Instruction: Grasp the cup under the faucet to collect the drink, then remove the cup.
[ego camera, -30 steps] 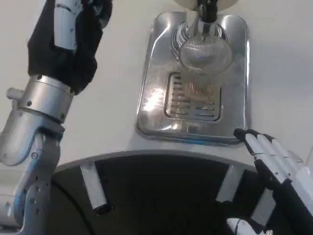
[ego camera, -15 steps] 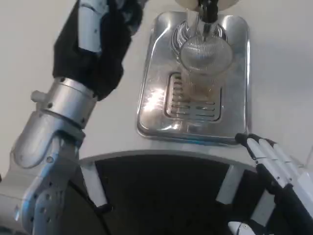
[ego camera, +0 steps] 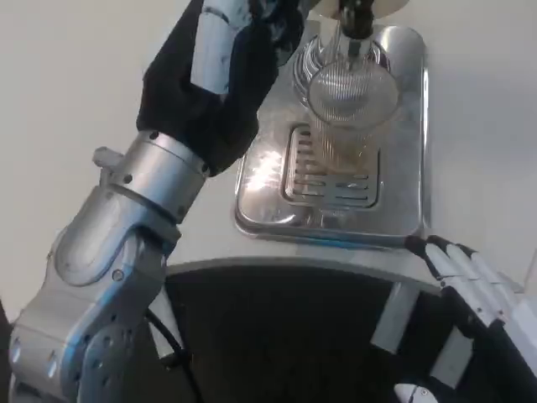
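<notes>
White worktop [ego camera: 75, 101] is filling the head view, with a dark curved edge running along the bottom. At twelve o'clock a shiny rectangular metal drip tray [ego camera: 403, 134] with a slotted grate is lying flat on it. A clear ribbed plastic cup [ego camera: 348, 109] is standing upright on the grate, directly under the dark faucet spout [ego camera: 357, 17] at the top edge, and amber drink is showing in its lower part. The left silver forearm, wrapped in a black sleeve, is reaching up from seven o'clock toward eleven o'clock; the left hand [ego camera: 252, 21] is sitting just beside the cup on its nine o'clock side, partly cut off by the top edge, so I cannot tell whether it is open or closed. At five o'clock the right hand [ego camera: 482, 302] is resting near the tray's front corner, its white and black fingers [ego camera: 453, 260] stretched out straight and gripping nothing.
</notes>
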`<act>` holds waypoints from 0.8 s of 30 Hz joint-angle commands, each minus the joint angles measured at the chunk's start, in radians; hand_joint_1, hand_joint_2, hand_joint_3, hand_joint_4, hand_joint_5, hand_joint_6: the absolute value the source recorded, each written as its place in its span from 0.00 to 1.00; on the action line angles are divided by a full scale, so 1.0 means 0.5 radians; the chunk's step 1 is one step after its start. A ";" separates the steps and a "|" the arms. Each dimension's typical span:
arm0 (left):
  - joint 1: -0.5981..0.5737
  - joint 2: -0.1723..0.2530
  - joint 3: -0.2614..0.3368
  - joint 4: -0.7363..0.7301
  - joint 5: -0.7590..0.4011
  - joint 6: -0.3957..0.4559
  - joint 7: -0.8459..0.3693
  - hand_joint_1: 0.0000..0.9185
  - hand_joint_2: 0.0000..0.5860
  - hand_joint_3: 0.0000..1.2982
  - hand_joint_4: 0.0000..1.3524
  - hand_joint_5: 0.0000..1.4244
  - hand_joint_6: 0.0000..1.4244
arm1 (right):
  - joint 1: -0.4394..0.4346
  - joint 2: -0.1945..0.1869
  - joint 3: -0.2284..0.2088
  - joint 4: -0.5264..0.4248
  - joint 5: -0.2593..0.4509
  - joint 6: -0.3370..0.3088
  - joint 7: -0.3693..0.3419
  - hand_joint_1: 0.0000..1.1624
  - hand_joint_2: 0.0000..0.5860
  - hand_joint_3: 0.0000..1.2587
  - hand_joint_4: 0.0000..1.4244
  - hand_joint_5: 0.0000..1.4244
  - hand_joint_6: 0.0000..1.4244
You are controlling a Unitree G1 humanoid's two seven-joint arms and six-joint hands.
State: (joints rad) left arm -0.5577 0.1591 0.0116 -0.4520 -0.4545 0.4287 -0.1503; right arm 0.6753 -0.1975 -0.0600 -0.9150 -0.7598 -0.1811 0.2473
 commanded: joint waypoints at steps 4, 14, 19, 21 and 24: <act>-0.026 -0.020 -0.085 -0.005 0.039 0.006 -0.061 0.00 0.34 0.00 0.00 0.00 0.00 | 0.063 0.016 -0.008 -0.027 -0.001 -0.010 -0.028 0.48 0.73 0.03 0.00 0.00 0.04; -0.012 -0.031 -0.173 -0.016 0.098 -0.004 -0.108 0.00 0.34 0.00 0.00 0.00 0.00 | 0.053 0.025 -0.013 -0.028 -0.002 -0.006 -0.030 0.48 0.73 0.04 0.00 0.00 0.04; -0.015 -0.026 -0.213 0.010 0.180 -0.057 -0.129 0.00 0.37 0.00 0.00 0.00 0.00 | 0.051 0.024 -0.012 -0.022 0.000 -0.007 -0.030 0.48 0.73 0.04 0.00 0.00 0.04; -0.027 0.052 -0.275 0.035 0.330 -0.132 -0.169 0.00 0.42 0.00 0.00 0.00 0.00 | 0.049 0.024 -0.017 -0.020 0.004 -0.004 -0.031 0.48 0.73 0.04 0.00 0.00 0.04; -0.040 0.132 -0.352 0.092 0.547 -0.290 -0.219 0.00 0.43 0.00 0.00 0.00 0.00 | 0.044 0.024 -0.028 -0.015 0.011 0.000 -0.033 0.48 0.73 0.04 0.00 0.00 0.04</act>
State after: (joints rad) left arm -0.5680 0.1952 -0.1234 -0.4359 -0.2523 0.3426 -0.2209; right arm 0.6927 -0.1886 -0.0666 -0.9166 -0.7588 -0.1810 0.2413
